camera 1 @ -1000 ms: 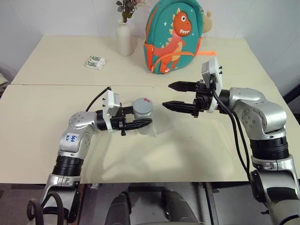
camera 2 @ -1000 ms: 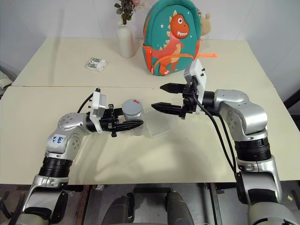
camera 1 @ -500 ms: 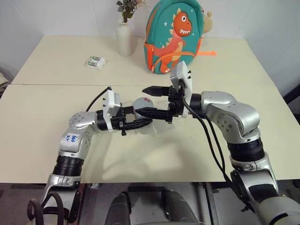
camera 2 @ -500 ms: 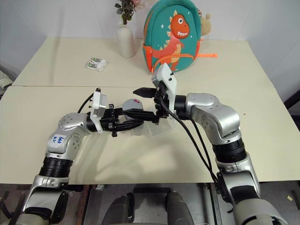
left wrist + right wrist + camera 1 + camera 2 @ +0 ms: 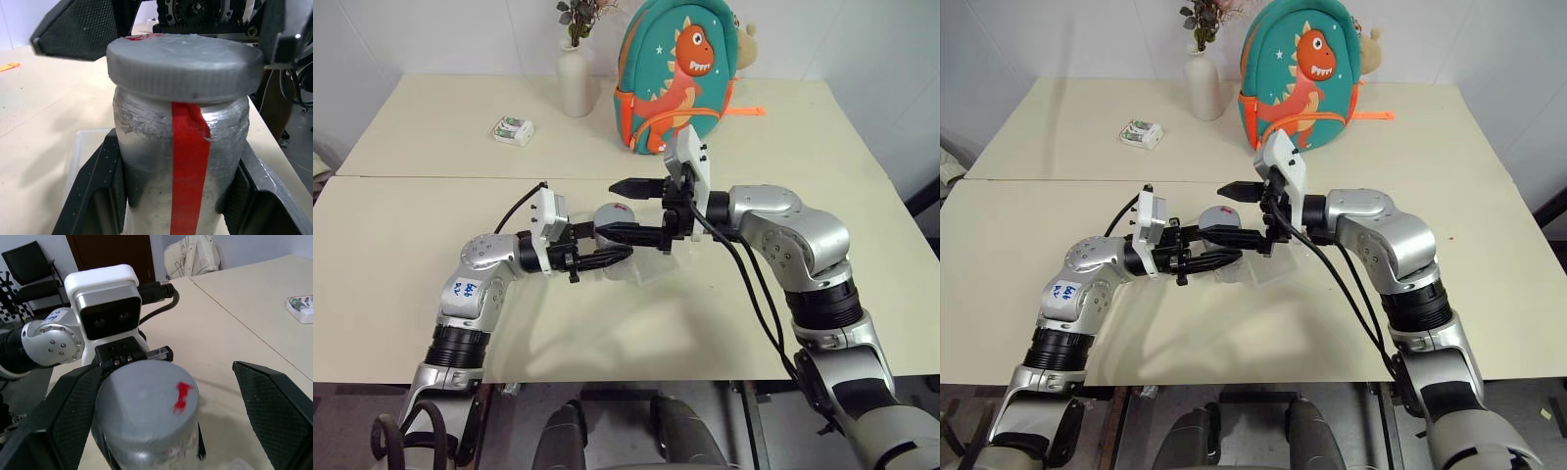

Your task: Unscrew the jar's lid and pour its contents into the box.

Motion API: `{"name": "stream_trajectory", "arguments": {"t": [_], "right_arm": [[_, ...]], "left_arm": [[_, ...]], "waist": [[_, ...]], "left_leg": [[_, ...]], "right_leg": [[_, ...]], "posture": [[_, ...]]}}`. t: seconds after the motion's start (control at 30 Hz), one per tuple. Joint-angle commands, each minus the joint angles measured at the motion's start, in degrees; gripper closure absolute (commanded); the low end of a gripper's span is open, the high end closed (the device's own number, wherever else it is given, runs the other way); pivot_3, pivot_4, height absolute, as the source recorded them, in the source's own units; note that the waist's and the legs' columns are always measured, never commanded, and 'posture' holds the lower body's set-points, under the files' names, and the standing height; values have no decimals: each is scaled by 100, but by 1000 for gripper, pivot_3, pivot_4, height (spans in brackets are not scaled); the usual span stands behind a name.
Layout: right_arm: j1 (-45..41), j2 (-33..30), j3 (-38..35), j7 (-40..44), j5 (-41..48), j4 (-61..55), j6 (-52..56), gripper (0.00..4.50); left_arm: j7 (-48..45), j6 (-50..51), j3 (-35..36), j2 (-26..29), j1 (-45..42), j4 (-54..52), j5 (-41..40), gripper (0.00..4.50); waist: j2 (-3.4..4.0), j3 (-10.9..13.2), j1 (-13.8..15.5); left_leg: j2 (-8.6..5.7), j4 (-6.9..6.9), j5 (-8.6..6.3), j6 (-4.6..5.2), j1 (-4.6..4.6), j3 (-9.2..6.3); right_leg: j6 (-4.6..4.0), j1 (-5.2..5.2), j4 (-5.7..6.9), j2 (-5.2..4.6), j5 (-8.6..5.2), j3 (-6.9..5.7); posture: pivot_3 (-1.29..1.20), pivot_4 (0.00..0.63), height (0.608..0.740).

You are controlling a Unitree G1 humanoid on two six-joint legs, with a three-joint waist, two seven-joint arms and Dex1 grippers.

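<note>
Head views: the left gripper (image 5: 607,258) points across the table (image 5: 431,215) and is clamped on the body of the jar (image 5: 610,253), holding it upright above the left edge of the clear box (image 5: 651,266). The right gripper (image 5: 625,209) reaches in from the opposite side with its two fingers spread wide, one on each side of the grey lid (image 5: 615,214); contact cannot be confirmed. A white vase (image 5: 574,78), a dinosaur backpack (image 5: 677,73) and a small packet (image 5: 513,129) stand well apart at the far side.

Left wrist view: both finger pads (image 5: 105,191) press the jar's lower wall, below the lid, which overhangs the neck and is ribbed around its rim. A red tape strip (image 5: 188,161) runs down the frosted-looking wall. The contents cannot be made out.

Right wrist view: the lid, with its red mark (image 5: 181,395), sits between the spread fingers (image 5: 274,401), not yet gripped.

Handling, as a judgement: the jar appears light and rigid, its smooth wall liable to spin in the grip, so the hold on the body must be firm. The ribbed lid rim is the proper place for the right fingers to close.
</note>
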Motion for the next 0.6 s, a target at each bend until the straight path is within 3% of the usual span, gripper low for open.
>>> {"name": "stream_trajectory", "arguments": {"t": [0.03, 0.37, 0.6], "right_arm": [[87, -440, -452, -4, -188, 276, -207, 18], [301, -1009, -724, 486, -26, 356, -239, 18], [168, -645, -797, 452, 520, -163, 85, 18]], "left_arm": [[-130, -103, 31, -3, -5, -319, -138, 2496], [-149, -95, 34, -12, 51, -353, -137, 2496], [-161, -81, 40, 0, 45, -351, -124, 2496]], "waist": [[0, 0, -2], [0, 0, -17], [0, 0, -14]], "left_leg": [[0, -1, 0, 0, 0, 0], [1, -10, -2, 2, 1, 7], [0, -6, -2, 2, 0, 8]], "right_leg": [[0, 0, -1, 0, 0, 0], [2, -1, -12, 2, 1, 7], [5, 0, -13, 1, 3, 7]], "posture": [[0, 150, 740], [0, 150, 740], [0, 150, 740]]}}
